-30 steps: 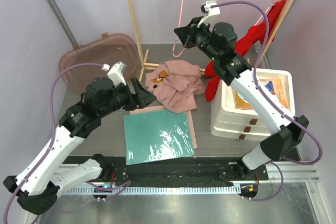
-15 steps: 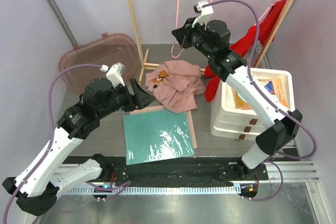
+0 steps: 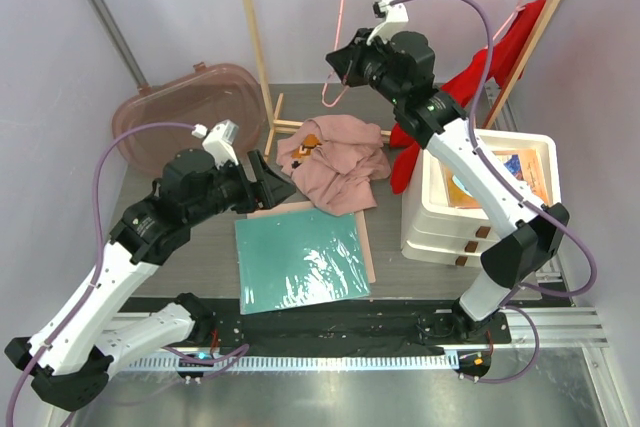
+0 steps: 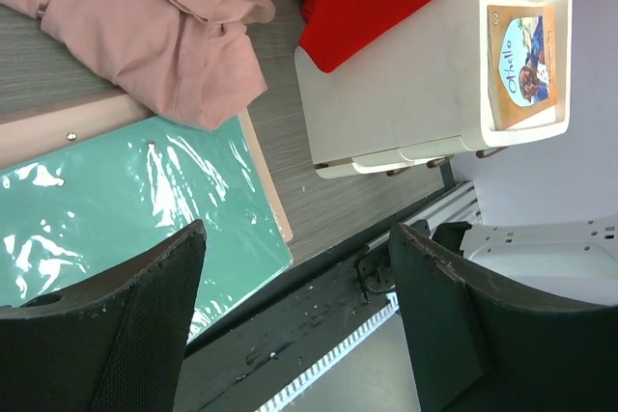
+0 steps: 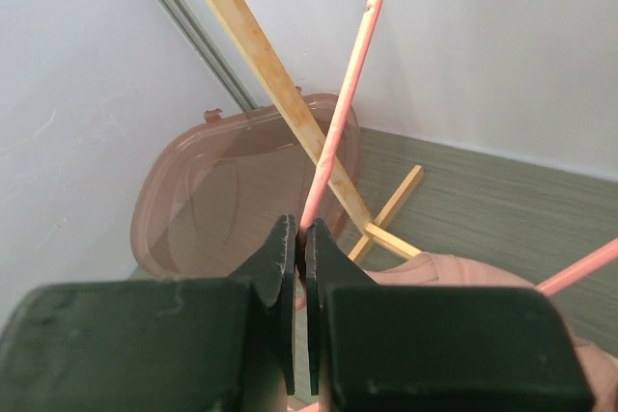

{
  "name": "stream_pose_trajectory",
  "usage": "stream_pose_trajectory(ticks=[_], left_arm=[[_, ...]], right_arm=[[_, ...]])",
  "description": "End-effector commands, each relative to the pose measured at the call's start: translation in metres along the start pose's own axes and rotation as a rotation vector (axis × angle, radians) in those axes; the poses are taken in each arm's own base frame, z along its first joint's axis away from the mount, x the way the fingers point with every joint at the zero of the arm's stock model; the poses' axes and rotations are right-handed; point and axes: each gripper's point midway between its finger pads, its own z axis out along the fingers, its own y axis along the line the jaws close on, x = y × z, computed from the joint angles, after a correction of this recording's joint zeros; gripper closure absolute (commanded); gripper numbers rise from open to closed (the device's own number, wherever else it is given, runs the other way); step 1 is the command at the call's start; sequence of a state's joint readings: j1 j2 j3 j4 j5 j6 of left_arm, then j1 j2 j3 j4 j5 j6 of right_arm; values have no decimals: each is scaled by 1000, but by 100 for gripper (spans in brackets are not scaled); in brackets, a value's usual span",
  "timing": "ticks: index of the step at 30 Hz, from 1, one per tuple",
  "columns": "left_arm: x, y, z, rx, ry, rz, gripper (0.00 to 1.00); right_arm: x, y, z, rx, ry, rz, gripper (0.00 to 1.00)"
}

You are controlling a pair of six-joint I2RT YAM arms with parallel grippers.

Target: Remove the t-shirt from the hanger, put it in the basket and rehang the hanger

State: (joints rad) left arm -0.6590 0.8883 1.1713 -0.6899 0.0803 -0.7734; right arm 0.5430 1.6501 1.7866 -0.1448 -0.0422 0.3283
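The pink hanger [image 5: 345, 103] runs off the top edge. The right claw [image 5: 301, 233] is clenched on its wire, upper centre. The pink t-shirt [image 3: 335, 162] lies heaped mid-frame, just right of the released left claw [image 3: 272, 182].

T-shirt [image 3: 335, 167]: soft pink cloth, matt, creased. Hanger [image 5: 345, 103]: thin pink rod, smooth, slight sheen. Green sheet [image 3: 300, 259]: glossy plastic film, wrinkled, on pale wood board [image 4: 58, 121]. Rack pole [image 3: 252, 37]: bare wood. Drawer box [image 3: 440, 217]: smooth white plastic. Tub [image 3: 180, 112]: translucent pinkish plastic. Surface [image 4: 328, 205]: grey wood-grain, matt.
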Motion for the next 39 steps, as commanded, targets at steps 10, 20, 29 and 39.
stream_pose_trajectory(ticks=[10, 20, 29, 39], left_arm=[[7, 13, 10, -56, 42, 16, 10], [6, 45, 37, -239, 67, 51, 2], [24, 40, 80, -161, 129, 1, 5], [10, 92, 145, -481, 106, -95, 0]], right_arm=[[-25, 8, -25, 12, -27, 194, 58], [-28, -14, -73, 168, 18, 115, 5], [47, -17, -119, 162, 255, -9, 7], [93, -11, -167, 183, 309, -28, 7]])
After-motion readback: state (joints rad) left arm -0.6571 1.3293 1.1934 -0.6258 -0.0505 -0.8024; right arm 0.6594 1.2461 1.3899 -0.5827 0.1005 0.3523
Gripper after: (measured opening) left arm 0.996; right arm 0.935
